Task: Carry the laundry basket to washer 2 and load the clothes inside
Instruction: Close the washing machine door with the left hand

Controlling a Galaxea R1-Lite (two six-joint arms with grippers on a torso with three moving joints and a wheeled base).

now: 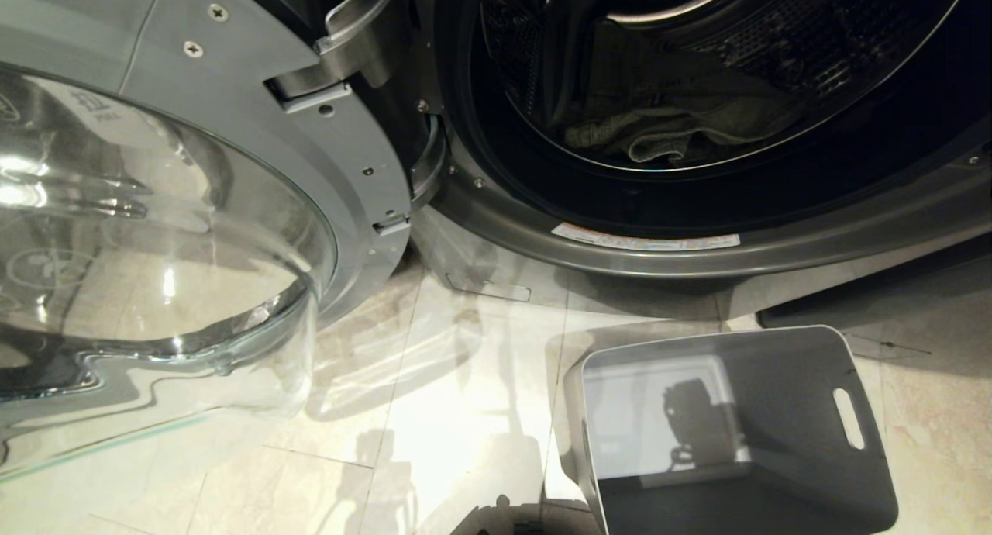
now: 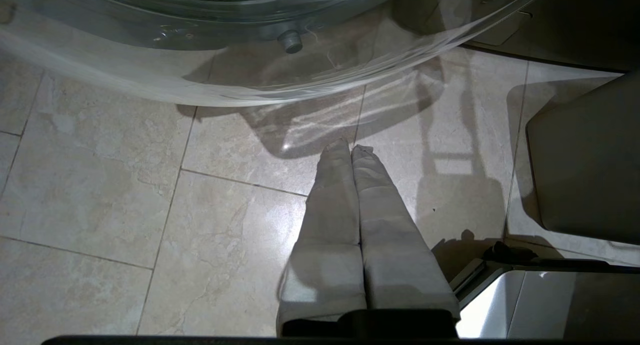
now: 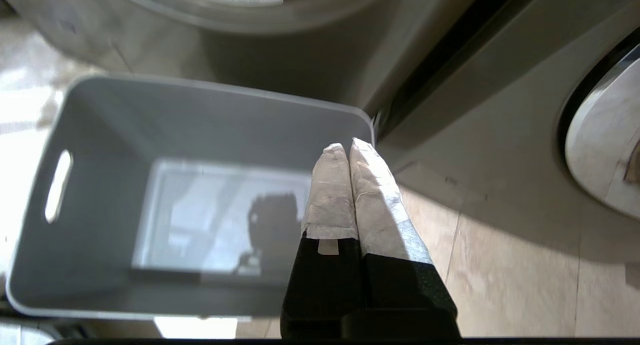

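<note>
Since the tub's bare and there's fabric in the drum, here's how it looks to me:

basket: the laundry basket [image 1: 806,473] sits on the tile floor [image 1: 434,411] right in front of the machine, nothing inside it but bare bottom and a shadow.

clothes: the clothes [image 1: 659,136] are lying at the bottom of the drum, a rumpled grey-green heap, well inside the opening.

washer: pretty sure this is washer 2 [image 1: 697,248], but no label shows from here so I can't confirm the number. Its glass door [image 1: 155,232] is swung wide open to the left.

right claw: the right gripper [image 3: 348,150] is pinched fully together, holding nothing, hanging over the basket's rim next to the washer front.

left claw: the left gripper [image 2: 350,149] is also squeezed closed and empty, pointing at the floor just under the open door.

progress: carrying and loading look done to me. Nothing else seems left to load. Door isn't closed, but the task doesn't ask for that anyway.
</note>
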